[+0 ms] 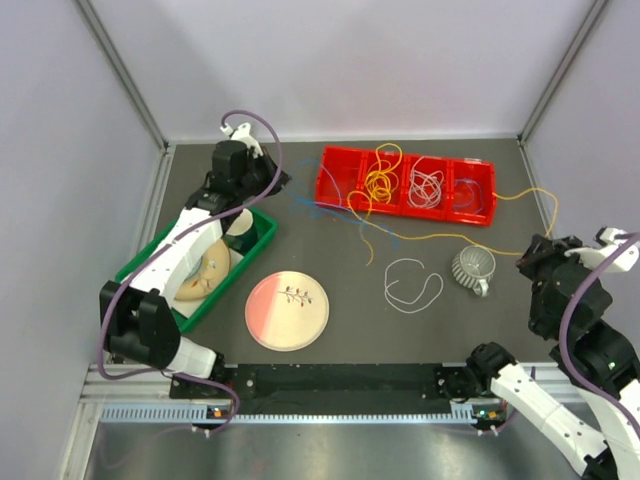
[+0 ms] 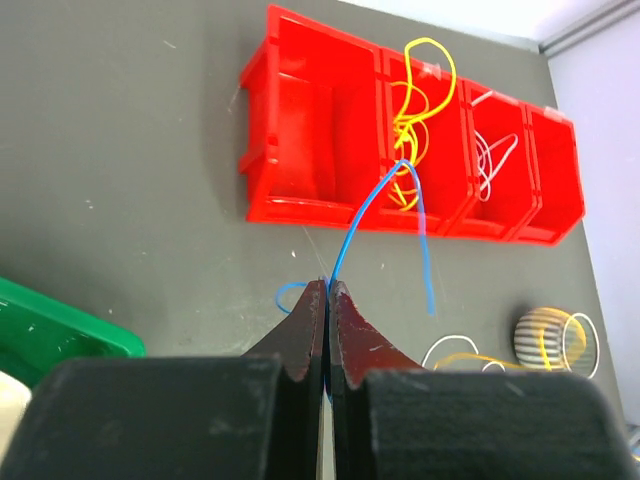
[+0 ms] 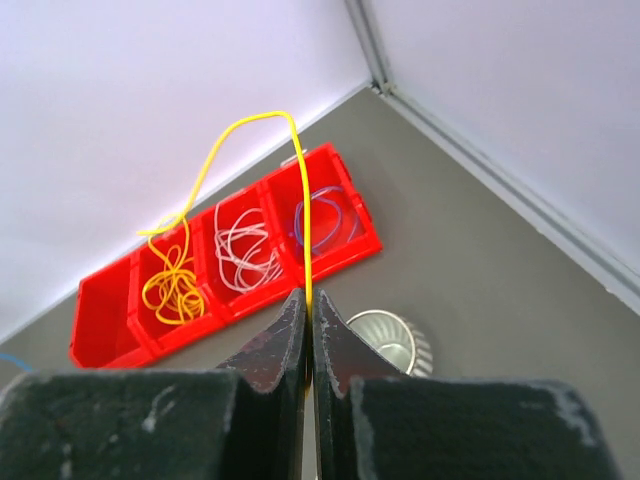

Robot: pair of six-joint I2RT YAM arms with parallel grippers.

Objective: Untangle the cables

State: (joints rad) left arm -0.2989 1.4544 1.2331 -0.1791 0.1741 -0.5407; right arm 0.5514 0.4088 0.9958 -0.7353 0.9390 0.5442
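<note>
A red four-compartment tray [image 1: 338, 178] holds a yellow cable tangle [image 1: 380, 180], a white cable [image 1: 425, 187] and a blue-purple loop [image 1: 470, 190]. My left gripper [image 2: 327, 285] is shut on a thin blue cable [image 2: 365, 210] that rises toward the yellow tangle [image 2: 410, 110]. In the top view it sits at the tray's left [image 1: 280, 180]. My right gripper [image 3: 308, 295] is shut on a yellow cable [image 3: 303, 220] that runs in front of the tray to the blue cable. In the top view this gripper [image 1: 532, 258] is right of the cup. A white loop [image 1: 412, 285] lies loose on the table.
A ribbed metal cup [image 1: 473, 268] lies beside the right gripper. A pink plate [image 1: 287, 310] sits front centre. A green basket [image 1: 262, 232] with items stands under the left arm. White walls with metal posts close in the table at the back and sides.
</note>
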